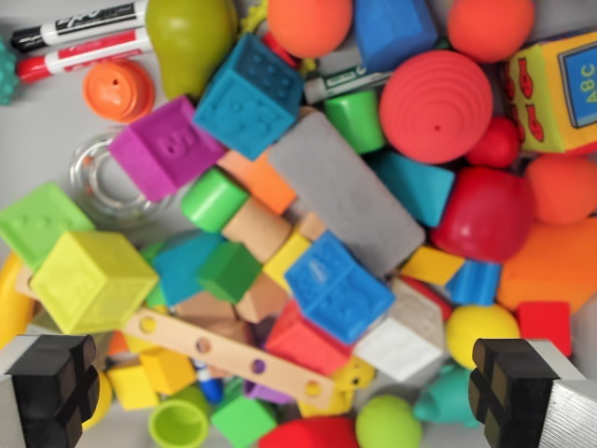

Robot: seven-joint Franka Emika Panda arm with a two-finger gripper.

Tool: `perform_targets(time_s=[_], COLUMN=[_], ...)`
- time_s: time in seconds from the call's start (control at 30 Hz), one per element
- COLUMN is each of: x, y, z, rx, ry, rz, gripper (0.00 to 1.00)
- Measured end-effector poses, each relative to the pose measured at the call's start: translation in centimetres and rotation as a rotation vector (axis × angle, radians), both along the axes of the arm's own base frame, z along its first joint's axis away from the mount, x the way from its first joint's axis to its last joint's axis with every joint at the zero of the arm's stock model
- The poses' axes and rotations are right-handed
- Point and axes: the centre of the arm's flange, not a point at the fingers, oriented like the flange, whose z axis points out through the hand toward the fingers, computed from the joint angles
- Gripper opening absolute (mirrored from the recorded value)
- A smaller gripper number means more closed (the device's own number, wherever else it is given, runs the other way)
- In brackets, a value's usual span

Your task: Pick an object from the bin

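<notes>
The wrist view looks straight down into a bin packed with toys. My gripper [280, 397] hangs open above the pile, one black fingertip [51, 387] at the lower left and the other at the lower right, nothing between them. Under the gap lie a blue embossed cube [338, 287], a red block [306, 341], a wooden strip with holes [229, 353] and a white block [403, 341]. A grey rectangular block [345, 191] lies diagonally in the middle. A yellow-green soft cube [91, 280] sits by the left finger.
Further up are a teal cube [247, 93], a purple cube [168, 145], a red ridged dome [436, 105], a green pear [189, 37], two markers [84, 37], an orange cup [118, 90], a clear ring [107, 177] and an ABC block [560, 89].
</notes>
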Motion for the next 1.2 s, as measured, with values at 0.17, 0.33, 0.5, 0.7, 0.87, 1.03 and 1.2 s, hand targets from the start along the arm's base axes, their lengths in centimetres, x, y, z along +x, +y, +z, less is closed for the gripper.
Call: perform_targets(time_s=[0.17, 0.33, 0.5, 0.7, 0.87, 1.03, 1.2], x=[0.0, 0.0, 0.0, 0.0, 0.1, 0.2, 0.3], y=[0.0, 0.0, 0.0, 0.0, 0.2, 0.4, 0.6], z=[0.0, 0.0, 0.0, -0.1, -0.4, -0.7, -1.1], rx=[0.0, 0.0, 0.0, 0.0, 0.0, 0.001, 0.001], ry=[0.0, 0.0, 0.0, 0.002, 0.004, 0.004, 0.004], rz=[0.0, 0.0, 0.0, -0.011, -0.024, -0.043, -0.065], gripper=[1.0, 1.0, 1.0, 1.0, 1.0, 1.0, 1.0])
